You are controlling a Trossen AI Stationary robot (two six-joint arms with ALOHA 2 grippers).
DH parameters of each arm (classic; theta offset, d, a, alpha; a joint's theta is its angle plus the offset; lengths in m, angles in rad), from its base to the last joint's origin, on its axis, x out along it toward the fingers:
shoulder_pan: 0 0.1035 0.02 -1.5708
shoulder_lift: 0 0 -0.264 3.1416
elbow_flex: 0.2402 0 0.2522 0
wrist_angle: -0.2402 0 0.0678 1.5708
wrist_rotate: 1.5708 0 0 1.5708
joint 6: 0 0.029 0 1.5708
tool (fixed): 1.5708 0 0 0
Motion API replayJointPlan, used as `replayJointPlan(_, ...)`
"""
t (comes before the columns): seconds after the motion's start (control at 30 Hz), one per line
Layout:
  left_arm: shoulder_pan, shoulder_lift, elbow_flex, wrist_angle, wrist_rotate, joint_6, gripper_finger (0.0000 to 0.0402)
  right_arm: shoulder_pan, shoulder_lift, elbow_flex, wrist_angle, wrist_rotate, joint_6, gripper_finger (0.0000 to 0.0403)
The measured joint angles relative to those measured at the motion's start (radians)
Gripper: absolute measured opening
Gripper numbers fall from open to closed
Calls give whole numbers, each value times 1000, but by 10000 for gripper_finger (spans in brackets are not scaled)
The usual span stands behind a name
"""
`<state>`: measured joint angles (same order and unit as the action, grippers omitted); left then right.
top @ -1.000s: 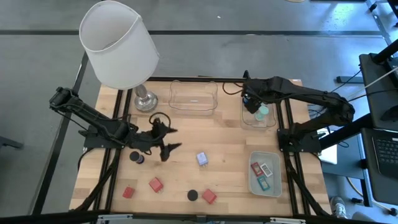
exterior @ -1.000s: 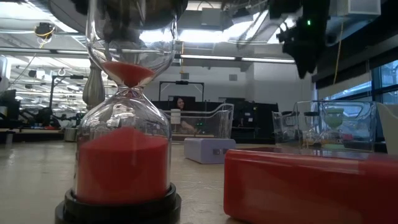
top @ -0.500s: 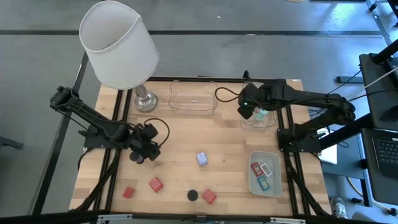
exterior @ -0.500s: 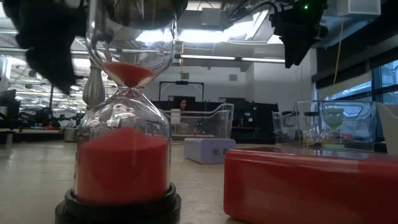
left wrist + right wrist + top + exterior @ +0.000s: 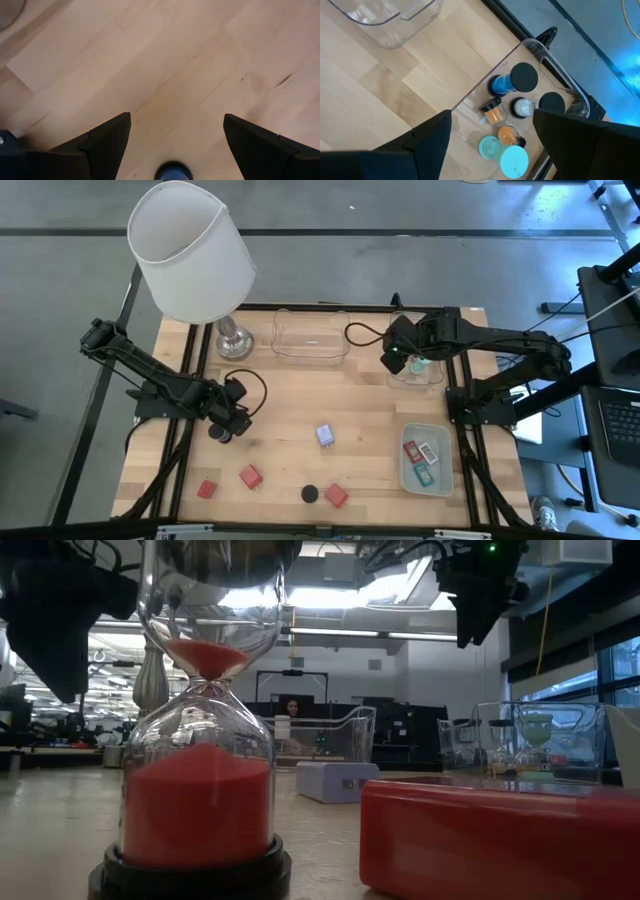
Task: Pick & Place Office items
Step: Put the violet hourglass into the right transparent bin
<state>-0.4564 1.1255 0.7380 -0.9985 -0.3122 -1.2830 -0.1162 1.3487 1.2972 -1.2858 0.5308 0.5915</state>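
Observation:
The office items stand scattered on the wooden table. A black cylinder [image 5: 219,432] stands near the left, and its dark top [image 5: 173,171] shows between my left fingers. Another black cylinder [image 5: 310,493] is an hourglass of red sand [image 5: 198,790]. There are also red blocks [image 5: 250,476] [image 5: 206,489] [image 5: 336,496] and a lavender cube [image 5: 325,434]. Flat teal, red and white rectangles lie in the pale-green tray [image 5: 424,457]. My left gripper [image 5: 232,418] [image 5: 175,120] hangs open just above the first cylinder, pointing down. My right gripper [image 5: 393,358] [image 5: 492,117] hovers open at the left edge of a clear tray [image 5: 415,365] of small hourglasses.
The big white-shaded lamp [image 5: 195,255] stands at the far left corner on its metal foot [image 5: 233,340]. A second clear tray [image 5: 312,337] sits at the far middle. Bare wood lies between the lavender cube and the trays. A person [image 5: 290,708] sits far behind the table.
My left gripper has swung toward the table's left and tipped its fingers down, ending over the black cylinder. My right gripper has moved from above the clear tray toward its left edge and a little nearer. No item has moved.

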Motion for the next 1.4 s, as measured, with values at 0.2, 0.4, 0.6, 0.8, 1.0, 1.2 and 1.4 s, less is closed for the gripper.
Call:
replayJointPlan(0.2,-1,0,0,-1,54,-39,315,0,0,0,6,0,0,284)
replayJointPlan(0.4,-38,0,0,-37,138,-88,315,0,0,0,20,1,0,284)
replayJointPlan(0.6,-101,0,0,-105,187,-212,315,0,0,0,34,1,0,284)
replayJointPlan(0.8,-176,0,0,-99,236,-326,315,0,0,0,52,2,-4,284)
replayJointPlan(1.0,-248,0,0,-88,237,-432,315,0,0,0,79,4,-22,284)
replayJointPlan(1.2,-290,0,0,-74,218,-493,315,0,0,0,91,4,-24,284)
replayJointPlan(1.4,-297,0,0,-74,210,-502,288,0,0,0,98,4,-24,284)
